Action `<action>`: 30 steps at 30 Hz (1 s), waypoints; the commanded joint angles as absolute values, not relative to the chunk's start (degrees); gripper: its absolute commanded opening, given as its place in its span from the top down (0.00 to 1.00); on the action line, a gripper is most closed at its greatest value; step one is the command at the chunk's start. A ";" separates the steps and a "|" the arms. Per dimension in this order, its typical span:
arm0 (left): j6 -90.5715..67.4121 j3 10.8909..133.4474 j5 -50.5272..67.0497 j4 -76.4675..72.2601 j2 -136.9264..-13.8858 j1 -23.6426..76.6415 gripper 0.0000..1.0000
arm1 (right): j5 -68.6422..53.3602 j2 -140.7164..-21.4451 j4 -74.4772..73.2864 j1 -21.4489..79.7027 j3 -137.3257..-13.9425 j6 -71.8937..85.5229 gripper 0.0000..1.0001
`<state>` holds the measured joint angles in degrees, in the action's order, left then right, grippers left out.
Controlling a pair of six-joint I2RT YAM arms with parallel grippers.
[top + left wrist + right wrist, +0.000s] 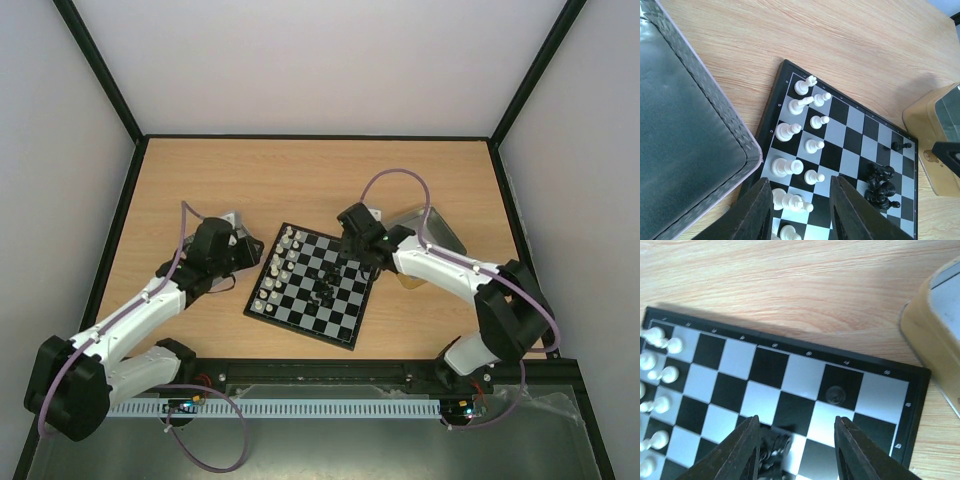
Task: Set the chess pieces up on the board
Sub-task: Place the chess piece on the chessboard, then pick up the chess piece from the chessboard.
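Sitting mid-frame: a small square chessboard (340, 310) with black and pale chequered squares and a thin black frame lies turned at a slant in the centre of the top view, on a light wooden tabletop (300, 180).
White side: tiny pale chessmen (280, 268) stand in two rows along the board's upper-left edge. In the left wrist view they (805, 125) run down the middle of the frame.
Black side: tiny black chessmen (325, 288) are bunched close together near the board's middle. A lone black piece (835, 395) stands apart on a dark square near the frame, right of centre in the right wrist view.
Left arm: the left gripper (255, 258) hangs at the board's left edge above the pale rows. Its fingers (760, 210) are spread, with nothing pinched.
Right arm: the right gripper (352, 265) is over the board's upper-right part. Its fingers (747, 450) are spread wide and the black bunch (772, 452) shows between them at the bottom of the frame. Contact cannot be told.
Left of the board: a dark tray (725, 115) with a pale patterned rim lies just beside it.
Right of the board: a tan-sided tray (920, 330) sits near its corner.
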<state>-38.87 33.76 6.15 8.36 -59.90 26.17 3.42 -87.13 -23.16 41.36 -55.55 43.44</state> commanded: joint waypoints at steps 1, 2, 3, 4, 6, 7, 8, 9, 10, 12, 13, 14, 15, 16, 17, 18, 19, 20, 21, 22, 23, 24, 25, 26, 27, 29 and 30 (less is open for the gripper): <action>-38.31 35.45 7.01 7.24 -58.89 25.91 0.65 | 0.59 -86.05 -26.61 44.29 -56.48 40.47 0.60; -38.33 35.41 7.02 7.02 -58.93 25.92 0.65 | 0.43 -86.52 -26.67 45.20 -56.76 40.19 0.60; -38.37 35.35 7.02 6.95 -58.97 25.93 0.65 | 0.32 -87.08 -26.99 45.96 -57.30 39.86 0.60; -38.45 35.29 7.02 6.90 -58.93 25.93 0.65 | 0.39 -87.95 -27.36 46.69 -57.77 39.63 0.60; -38.68 35.12 7.03 6.65 -58.88 25.93 0.64 | 1.32 -89.90 -28.03 48.17 -58.86 39.18 0.60; -38.83 34.96 7.06 6.54 -58.83 25.93 0.64 | 1.64 -90.92 -28.23 48.69 -59.31 38.99 0.61; -38.90 34.82 7.15 6.44 -58.81 25.93 0.64 | 1.92 -91.97 -28.28 49.10 -59.65 38.88 0.61; -38.99 34.69 7.34 6.35 -58.77 25.93 0.64 | 2.02 -93.35 -28.30 49.42 -60.07 38.79 0.63; -39.02 34.56 7.45 6.25 -58.79 25.93 0.64 | 2.28 -94.21 -28.30 49.63 -60.45 38.72 0.65; -39.13 34.37 7.64 6.17 -58.65 25.93 0.64 | 2.66 -95.50 -28.26 49.95 -61.09 38.65 0.69; -39.21 34.25 7.66 6.18 -58.53 25.93 0.64 | 2.96 -96.07 -28.30 50.00 -61.44 38.72 0.71; -39.26 34.09 7.71 6.16 -58.46 25.93 0.64 | 3.25 -96.43 -28.26 50.09 -61.70 38.87 0.73; -39.22 33.90 7.73 6.17 -58.37 25.93 0.64 | 3.47 -96.68 -28.30 50.10 -61.92 38.94 0.74; -39.26 33.78 7.73 6.16 -58.29 25.93 0.64 | 3.59 -96.90 -28.14 50.05 -62.02 38.94 0.74; -39.26 33.70 7.66 6.15 -58.14 25.93 0.64 | 3.77 -97.07 -28.05 50.07 -62.09 39.06 0.75; -39.34 33.59 7.65 6.15 -58.12 25.93 0.64 | 3.85 -97.26 -27.83 50.09 -62.18 39.05 0.76; -39.34 33.59 7.65 6.15 -58.14 25.93 0.64 | 3.87 -97.41 -27.70 50.10 -62.14 39.10 0.77; -39.29 33.45 7.65 6.08 -58.18 25.93 0.64 | 3.91 -97.76 -27.52 50.10 -62.24 39.09 0.79; -39.30 33.46 7.65 5.98 -58.16 25.91 0.64 | 3.95 -98.06 -27.46 50.08 -62.39 39.14 0.81; -39.29 33.43 7.65 5.98 -58.15 25.92 0.64 | 3.89 -98.32 -27.34 50.05 -62.57 39.21 0.82; -39.29 33.36 7.65 5.92 -58.19 25.93 0.64 | 3.87 -98.64 -27.21 50.09 -62.74 39.38 0.84; -39.24 33.33 7.69 5.89 -58.27 25.93 0.64 | 3.87 -98.88 -27.18 50.07 -62.89 39.62 0.85; -39.24 33.35 7.73 5.85 -58.34 25.93 0.64 | 3.87 -99.02 -27.23 50.07 -63.00 39.75 0.85; -39.22 33.31 7.73 5.82 -58.35 25.93 0.64 | 3.87 -99.13 -27.06 50.08 -62.95 39.93 0.86; -39.22 33.31 7.73 5.80 -58.39 25.93 0.64 | 3.79 -99.09 -26.93 50.10 -62.84 40.05 0.87; -39.35 33.31 7.66 5.80 -58.33 25.93 0.64 | 3.74 -99.17 -26.76 50.05 -62.72 40.31 0.88; -39.34 33.32 7.65 5.68 -58.29 25.93 0.64 | 3.70 -99.23 -26.72 50.08 -62.66 40.34 0.88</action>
<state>-39.07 33.78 7.31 6.76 -58.98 26.17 2.28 -98.56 -26.44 49.76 -61.52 39.70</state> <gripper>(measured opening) 0.359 0.123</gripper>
